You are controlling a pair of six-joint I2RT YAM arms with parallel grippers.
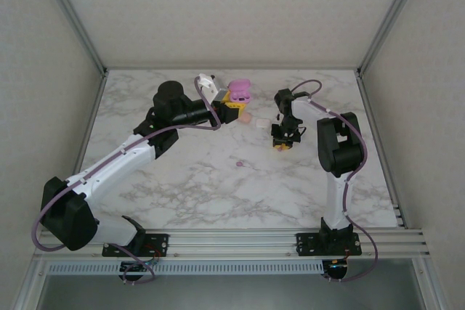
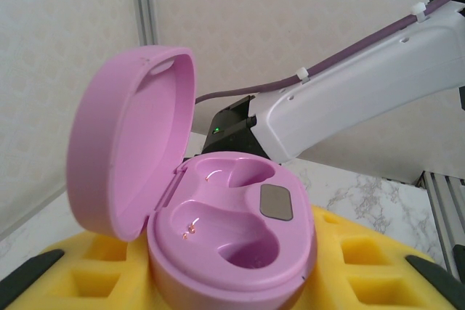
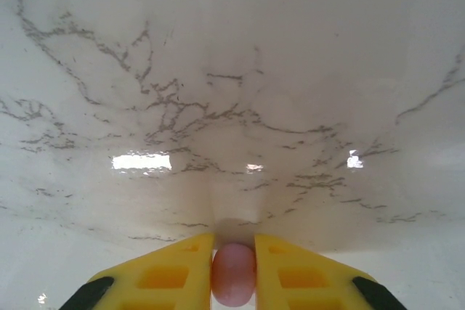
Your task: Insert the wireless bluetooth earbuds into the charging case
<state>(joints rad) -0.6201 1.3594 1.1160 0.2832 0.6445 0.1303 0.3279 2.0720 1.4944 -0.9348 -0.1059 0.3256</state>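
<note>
Left wrist view: left gripper (image 2: pixel 232 284) clamps the open pink case (image 2: pixel 232 226), both wells empty; right gripper (image 3: pixel 234 246) pinches one pink earbud (image 3: pixel 233 275).

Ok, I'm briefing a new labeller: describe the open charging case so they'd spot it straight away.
Follow the left arm toward the far edge of the marble table. There the left gripper clamps a pink charging case between yellow fingers. Unlike the paler pieces lying nearby, its lid stands open, both wells empty.
</note>
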